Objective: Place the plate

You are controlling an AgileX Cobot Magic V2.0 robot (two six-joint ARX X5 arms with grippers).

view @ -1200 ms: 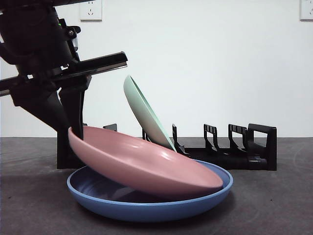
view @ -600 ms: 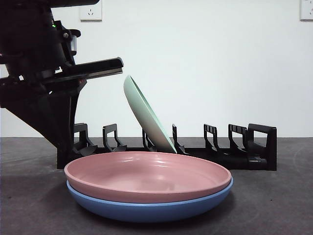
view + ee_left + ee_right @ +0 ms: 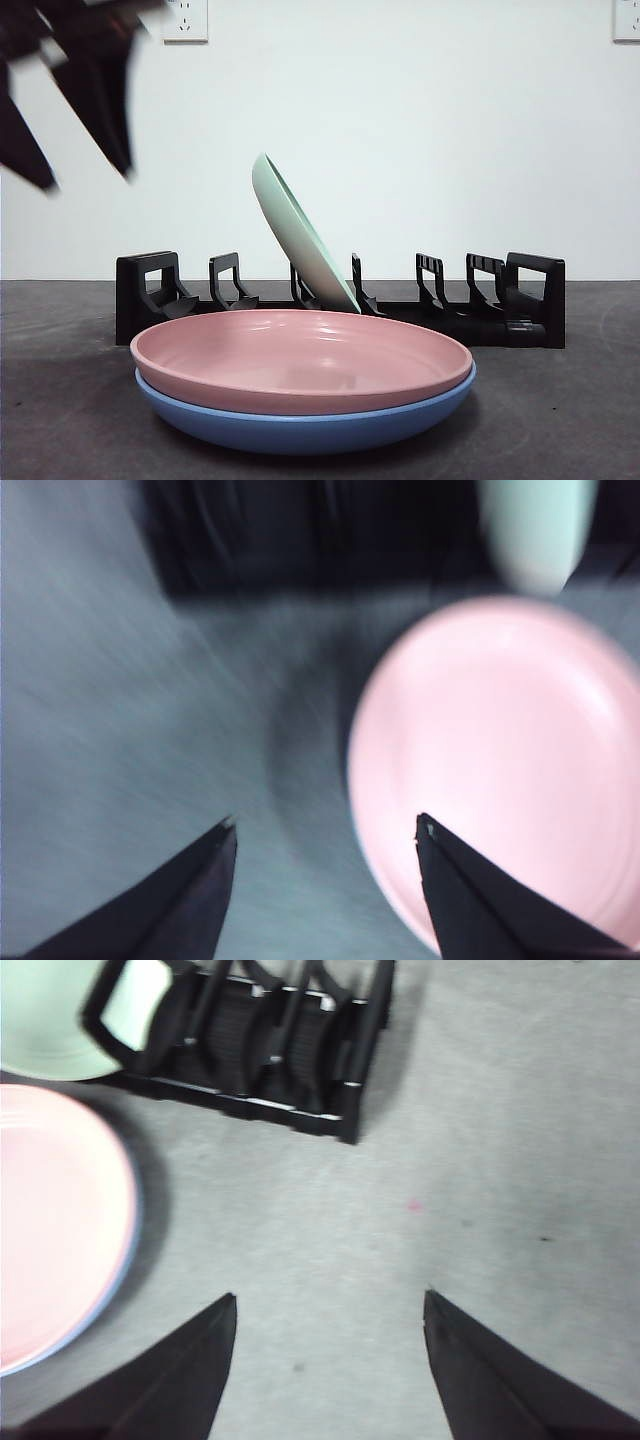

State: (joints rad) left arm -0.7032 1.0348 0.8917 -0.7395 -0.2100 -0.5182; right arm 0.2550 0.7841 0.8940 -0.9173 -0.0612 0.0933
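Pink, round and shallow, the plastic plate (image 3: 302, 358) is resting flat inside the blue plate (image 3: 305, 420) on the worktop, at four o'clock from the left hand (image 3: 75, 165), which is being held open, empty, and nearer than the right hand (image 3: 330, 1305), likewise open.
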